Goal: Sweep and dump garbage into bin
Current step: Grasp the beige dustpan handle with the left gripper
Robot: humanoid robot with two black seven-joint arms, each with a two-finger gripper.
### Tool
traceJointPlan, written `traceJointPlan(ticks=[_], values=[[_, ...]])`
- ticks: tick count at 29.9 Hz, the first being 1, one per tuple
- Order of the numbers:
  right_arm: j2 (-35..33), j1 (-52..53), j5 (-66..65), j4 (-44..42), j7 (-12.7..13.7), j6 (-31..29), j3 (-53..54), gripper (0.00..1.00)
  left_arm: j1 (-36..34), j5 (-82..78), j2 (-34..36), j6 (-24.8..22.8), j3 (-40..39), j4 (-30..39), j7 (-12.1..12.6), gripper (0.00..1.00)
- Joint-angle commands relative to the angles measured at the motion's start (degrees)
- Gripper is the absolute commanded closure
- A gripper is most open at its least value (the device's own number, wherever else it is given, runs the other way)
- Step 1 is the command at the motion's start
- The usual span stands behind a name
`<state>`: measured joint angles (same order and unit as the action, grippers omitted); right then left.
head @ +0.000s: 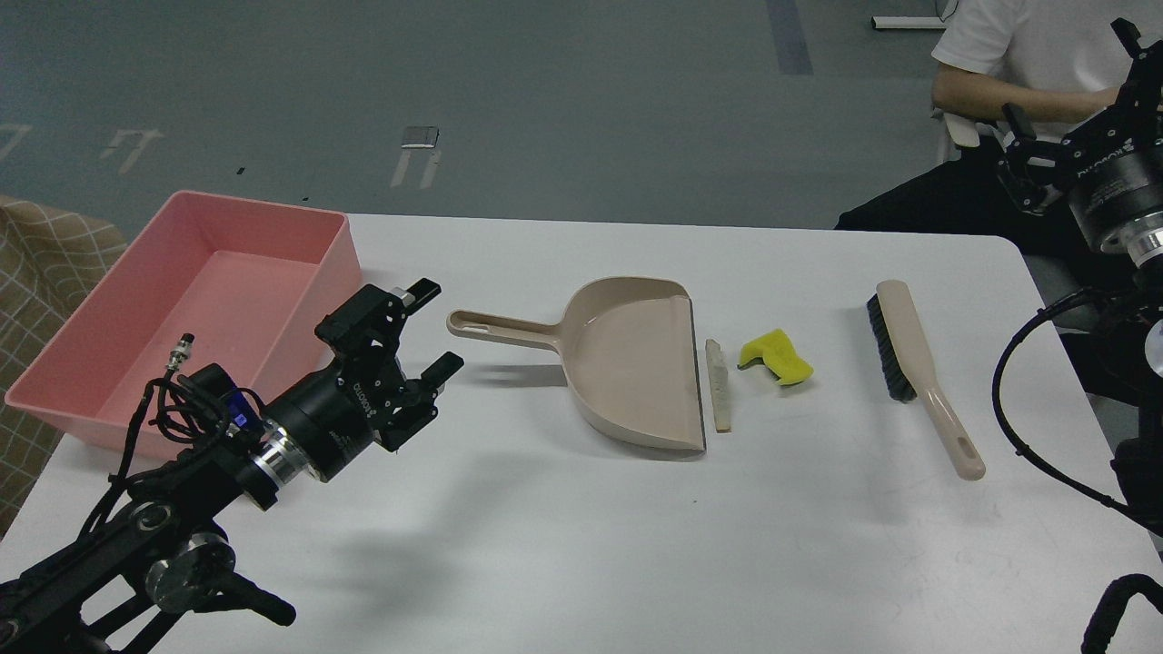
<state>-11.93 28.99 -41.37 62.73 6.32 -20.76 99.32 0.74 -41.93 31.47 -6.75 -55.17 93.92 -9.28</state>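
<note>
A beige dustpan [627, 363] lies mid-table, its handle [500, 329] pointing left. A pale flat stick of litter [720, 385] lies along its open edge, and a yellow scrap [775, 358] lies just right of that. A beige brush with black bristles [913, 361] lies further right. The pink bin [200, 309] stands at the left. My left gripper [429, 327] is open and empty, low over the table just left of the dustpan handle. My right gripper [1063, 109] is raised at the far right, beyond the table; its fingers appear spread.
A person in a white shirt [1027, 54] sits beyond the table's far right corner. The white table [581, 545] has bare room along its front. A checked brown cloth [45, 263] shows left of the bin.
</note>
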Motion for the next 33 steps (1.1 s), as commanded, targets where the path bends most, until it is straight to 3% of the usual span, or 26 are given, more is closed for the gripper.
traceJointPlan(ticks=[1, 12, 21, 25, 33], values=[[-0.37, -0.34, 0.06, 0.12, 0.00, 0.02, -0.01, 0.00, -2.32, -0.87, -3.07, 0.16, 0.68, -4.35, -0.04, 0.08], [-0.90, -1.13, 0.06, 0.20, 0.09, 0.02, 0.43, 0.00, -8.21, -1.05, -7.65, 0.16, 4.46, -19.03, -0.57, 0.08], [-0.99, -1.13, 0.06, 0.12, 0.00, 0.02, 0.43, 0.00, -11.29, -0.96, -8.09, 0.42, 4.99, -23.08, -0.65, 0.10], [-0.99, -1.13, 0.06, 0.20, 0.00, 0.02, 0.43, 0.00, -14.10, -0.96, -10.20, 0.33, 4.99, -27.29, -2.76, 0.09], [-1.78, -1.13, 0.06, 0.03, 0.00, 0.02, 0.52, 0.00, -15.33, -0.96, -11.52, 0.33, 5.34, -27.48, -3.29, 0.09]])
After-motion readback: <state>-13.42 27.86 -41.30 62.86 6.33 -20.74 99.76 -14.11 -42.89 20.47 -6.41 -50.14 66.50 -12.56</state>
